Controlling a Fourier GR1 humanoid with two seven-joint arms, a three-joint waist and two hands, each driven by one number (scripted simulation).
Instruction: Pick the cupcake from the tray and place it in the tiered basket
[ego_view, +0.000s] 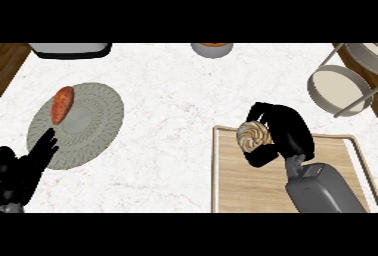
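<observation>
1. The right hand (284, 132) curls its fingers and thumb round the cupcake (253, 136), at the far left corner of the wooden tray (244, 185) on the white bench (170, 105).
2. The tiered basket (341, 87) stands at the far right edge, its round trays and grey wire frame showing, apart from the tray's far side.
3. The left hand (26, 167) rests at the near left with fingers straight and open, its fingertips over the near edge of a round grey mat (88, 125).
4. A sweet potato (61, 104) lies on the mat's far left part.
5. At the far edge sit a bowl (212, 48) and a dark-rimmed white object (70, 49), partly cut off.
</observation>
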